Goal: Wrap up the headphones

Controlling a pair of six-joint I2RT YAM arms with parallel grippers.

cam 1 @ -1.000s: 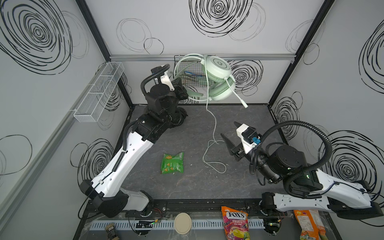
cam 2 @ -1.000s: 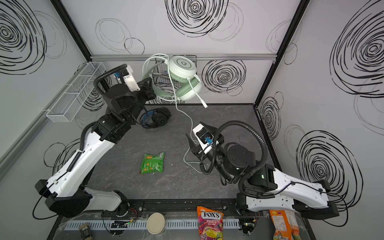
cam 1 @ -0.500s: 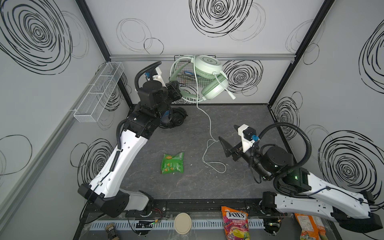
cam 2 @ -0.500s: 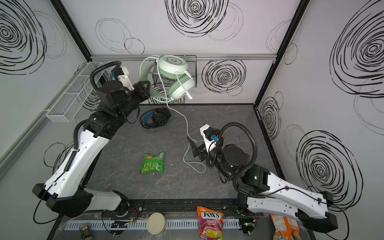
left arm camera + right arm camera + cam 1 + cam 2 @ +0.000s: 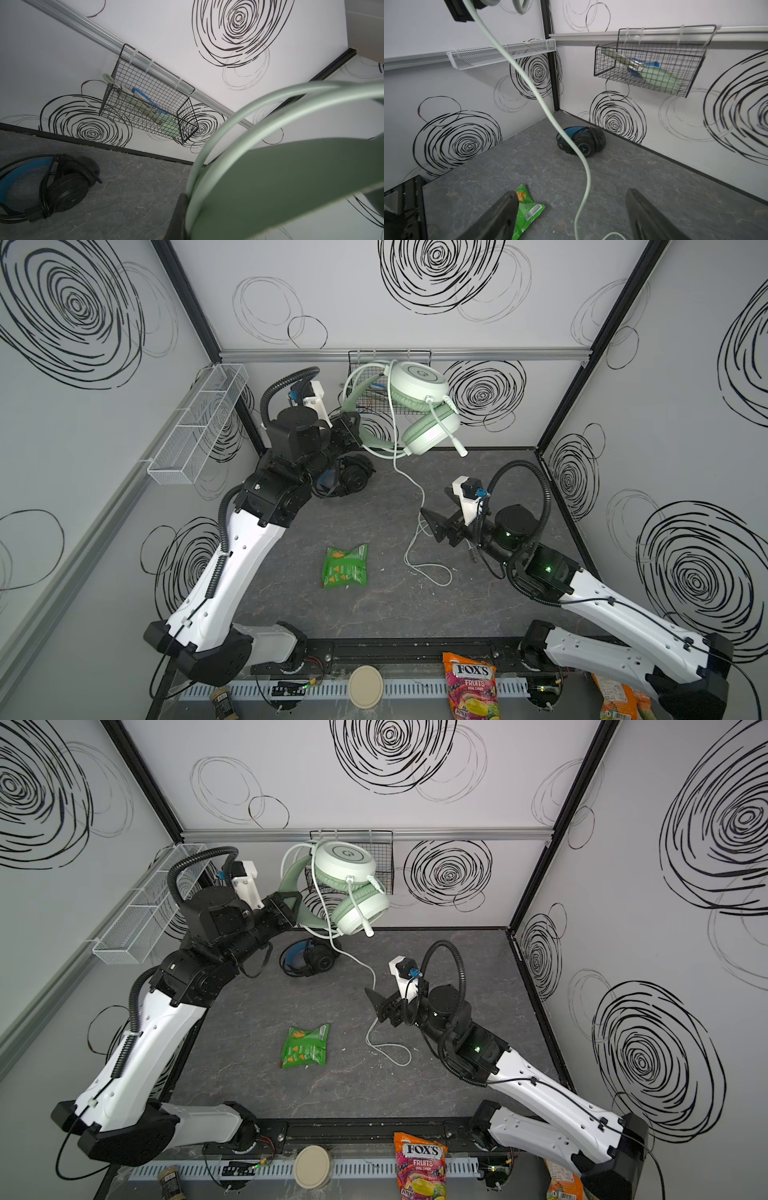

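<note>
The mint green headphones [image 5: 419, 383] [image 5: 345, 861] hang in the air near the back wall. My left gripper [image 5: 353, 431] [image 5: 291, 905] is shut on their headband [image 5: 291, 176], beside one dark finger [image 5: 178, 216]. Their pale cable [image 5: 419, 497] [image 5: 365, 969] drops to the table and ends in loose loops [image 5: 428, 568]. My right gripper [image 5: 435, 502] [image 5: 376, 998] is open high over the table, and the cable [image 5: 588, 182] runs between its spread fingers [image 5: 500, 216] without touching them. The black headphones [image 5: 353, 477] [image 5: 311, 961] [image 5: 62, 187] [image 5: 583, 141] lie at the back left of the table.
A green snack bag [image 5: 345, 566] [image 5: 527, 212] lies mid-table, left of the cable loops. A black wire basket [image 5: 374, 381] [image 5: 643, 62] hangs on the back wall, a white mesh shelf [image 5: 199, 423] on the left wall. Candy bags [image 5: 469, 684] and a round lid [image 5: 365, 686] sit beyond the front edge.
My right gripper has opened wider and slid left, up to the hanging cable. The left arm has carried the green headphones slightly left.
</note>
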